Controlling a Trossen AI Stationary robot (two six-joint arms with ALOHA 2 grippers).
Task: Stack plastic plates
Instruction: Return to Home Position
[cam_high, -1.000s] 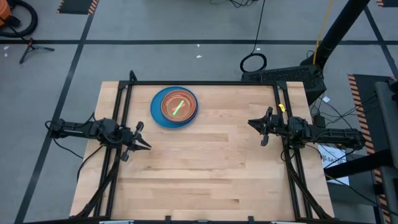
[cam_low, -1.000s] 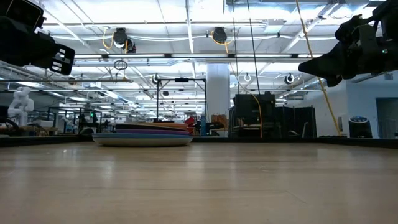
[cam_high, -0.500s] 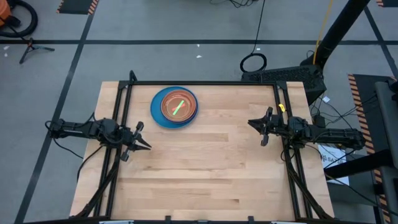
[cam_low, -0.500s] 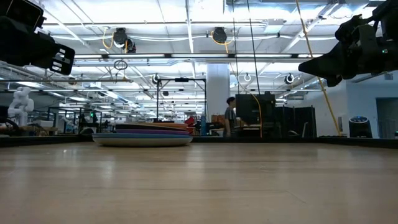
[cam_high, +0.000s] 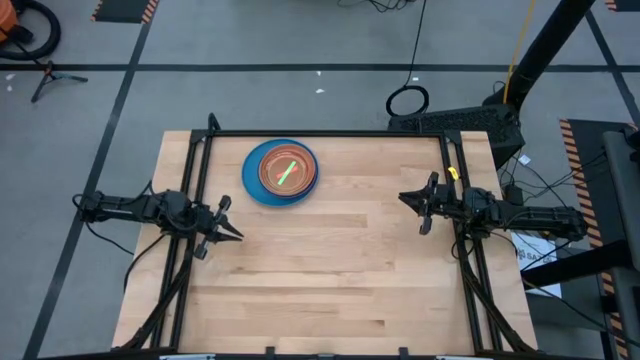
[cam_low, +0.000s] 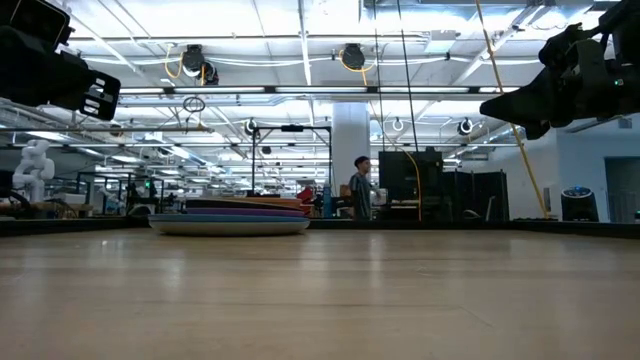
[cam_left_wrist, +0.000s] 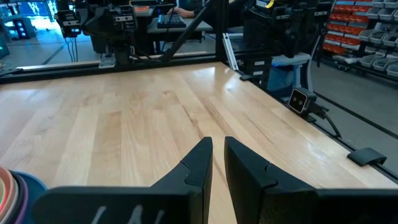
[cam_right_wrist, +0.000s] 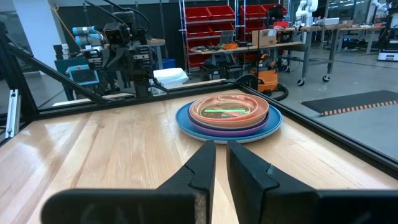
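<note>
**Plates in one stack, both arms clear of it**

I see the plastic plates (cam_high: 281, 172) piled near the table's (cam_high: 330, 280) far edge, left of centre. Blue is at the bottom, purple above it, and pink with green on top. The left gripper (cam_left_wrist: 217, 144) and right gripper (cam_right_wrist: 219, 147) hover at opposite sides, well apart from the stack. Both have fingers pressed nearly together, gripping nothing.

High view looks straight down on the tabletop (cam_high: 330, 270); low view sits level with it, facing the room (cam_low: 330, 150); wrist views skim across it (all four share the plate stack (cam_right_wrist: 229, 115)).
</note>
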